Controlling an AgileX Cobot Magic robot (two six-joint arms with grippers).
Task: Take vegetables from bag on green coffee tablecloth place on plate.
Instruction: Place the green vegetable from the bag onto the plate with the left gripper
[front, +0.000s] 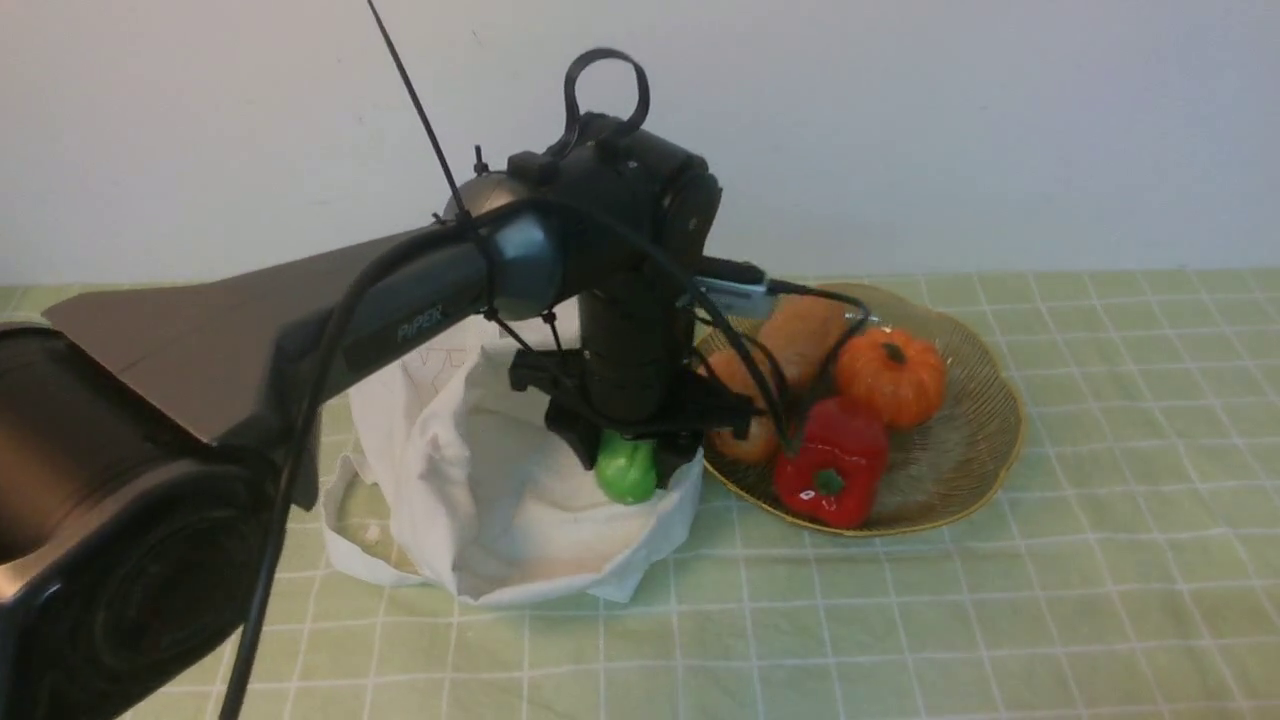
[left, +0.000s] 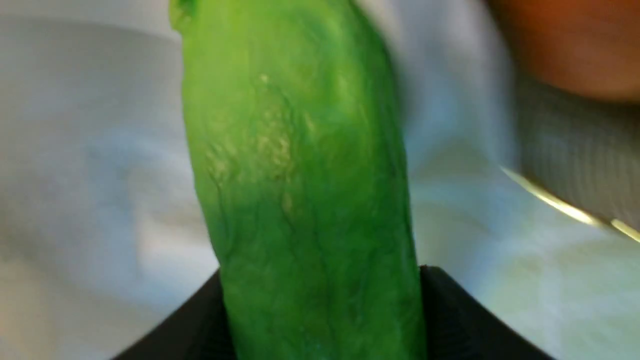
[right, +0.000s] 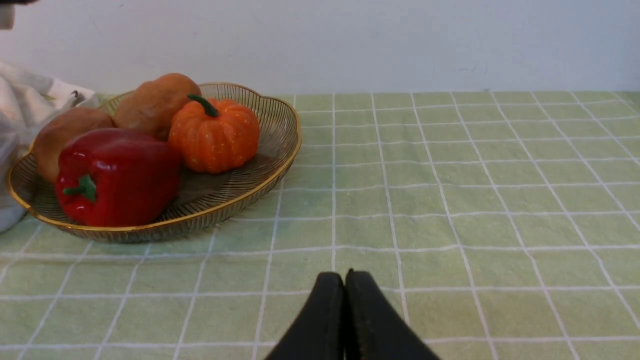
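Note:
My left gripper (front: 628, 452) is shut on the glossy green cucumber (front: 626, 469) and holds it end-down just above the open white cloth bag (front: 490, 480). In the left wrist view the cucumber (left: 305, 190) fills the middle between my black fingers (left: 450, 310), with bag cloth behind. The amber ribbed plate (front: 975, 420) with a gold rim stands right of the bag on the green checked tablecloth (front: 1000, 620). The plate's rim (left: 565, 207) shows beside the cucumber. My right gripper (right: 345, 280) is shut and empty, low over the cloth, away from the plate (right: 270, 150).
On the plate lie a red bell pepper (front: 832, 462), a small orange pumpkin (front: 890, 377) and two brown potatoes (front: 795, 335). My left arm (front: 300, 330) crosses the left half of the front view and hides part of the bag. A pale wall stands behind the table.

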